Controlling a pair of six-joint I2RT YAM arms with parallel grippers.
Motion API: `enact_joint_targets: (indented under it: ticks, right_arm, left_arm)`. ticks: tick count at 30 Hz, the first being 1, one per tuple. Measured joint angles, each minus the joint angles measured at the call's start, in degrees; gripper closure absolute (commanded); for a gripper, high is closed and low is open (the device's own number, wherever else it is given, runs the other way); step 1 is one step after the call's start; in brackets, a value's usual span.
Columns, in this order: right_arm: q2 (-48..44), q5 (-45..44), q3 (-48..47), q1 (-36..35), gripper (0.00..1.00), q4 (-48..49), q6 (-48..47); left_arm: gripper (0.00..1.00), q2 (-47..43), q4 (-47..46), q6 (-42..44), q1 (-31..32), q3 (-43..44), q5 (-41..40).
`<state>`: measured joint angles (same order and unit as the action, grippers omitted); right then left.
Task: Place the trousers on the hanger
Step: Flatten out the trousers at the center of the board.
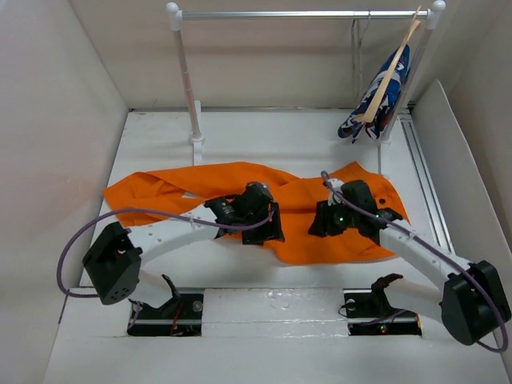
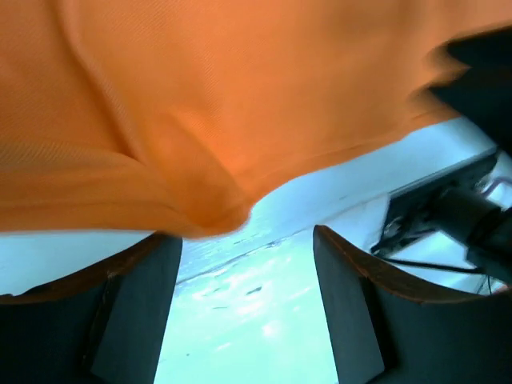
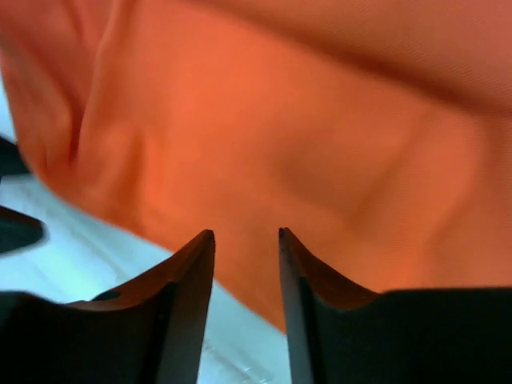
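The bright orange trousers (image 1: 320, 240) lie spread across the white table, one long leg reaching to the left (image 1: 152, 190). My left gripper (image 1: 270, 230) is open and low over the trousers' near edge. In the left wrist view (image 2: 246, 236) its jaws stand wide apart over bare table, with the orange hem (image 2: 216, 120) just ahead. My right gripper (image 1: 318, 224) is open and empty over the trousers. In the right wrist view (image 3: 246, 232) orange cloth (image 3: 320, 144) fills the space past its tips. A thin grey wire hanger (image 1: 357, 48) shows faintly, hanging from the rail.
A white clothes rail (image 1: 304, 14) stands at the back on two posts. A wooden hanger with a blue patterned garment (image 1: 382, 96) hangs at its right end. White walls enclose the table on three sides. A metal track (image 1: 428, 184) runs along the right edge.
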<state>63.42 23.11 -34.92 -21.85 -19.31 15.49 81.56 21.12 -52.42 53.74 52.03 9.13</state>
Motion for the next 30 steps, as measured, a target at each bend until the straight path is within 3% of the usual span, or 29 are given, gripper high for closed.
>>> enact_joint_targets:
  ticks: [3,5,9,11,13,15,16,17,20,22,25,30]
  right_arm:
    - [1.1,-2.8,1.0,-7.7,0.40,0.2,-0.1]
    - [4.3,-5.2,0.2,-12.2,0.32,0.3,-0.9]
    - [14.6,-8.9,-6.0,-19.7,0.21,-1.1,-3.9]
    - [18.0,-10.7,-9.6,-24.5,0.15,-1.2,-5.3]
    - [20.3,-12.7,-12.9,-29.8,0.15,-1.1,-6.7]
    - [22.2,-14.4,-15.3,-33.7,0.21,-0.5,-7.6]
    - [23.1,-15.1,-16.0,-34.9,0.43,-0.2,-7.8]
    - [24.2,-16.1,-16.4,-35.6,0.58,0.2,-8.3]
    - [28.1,-19.3,-16.7,-35.8,0.88,0.2,-8.4]
    - [29.6,-21.0,-16.6,-35.8,1.00,0.2,-8.2]
    - [27.1,-22.9,-14.4,-36.4,1.00,0.0,-7.6]
    - [13.8,-24.2,-5.7,-38.5,1.00,-6.1,-4.4]
  left_arm:
    - [0.32,-5.2,4.1,-0.4,-1.5,4.2,-6.8]
    - [0.30,-12.4,5.4,-0.6,-8.5,3.1,-10.4]
    - [0.29,-25.6,3.9,0.7,-36.6,-3.0,-14.1]
    - [0.29,-27.8,3.9,2.8,-50.2,-5.8,-13.4]
    - [0.28,-27.1,4.6,5.1,-59.1,-6.8,-12.2]
    - [0.27,-23.6,4.2,7.5,-65.2,-6.7,-11.4]
    - [0.26,-21.4,4.1,8.3,-67.1,-6.5,-11.0]
    - [0.26,-19.3,4.0,9.0,-68.6,-6.2,-10.8]
    - [0.26,-12.6,3.3,10.1,-70.3,-4.2,-10.3]
    - [0.25,-9.2,2.2,10.4,-70.7,-2.9,-10.3]
    - [0.25,-2.6,0.9,10.5,-71.0,1.1,-10.2]
    - [0.24,6.7,-1.3,11.1,-71.1,9.0,-9.6]
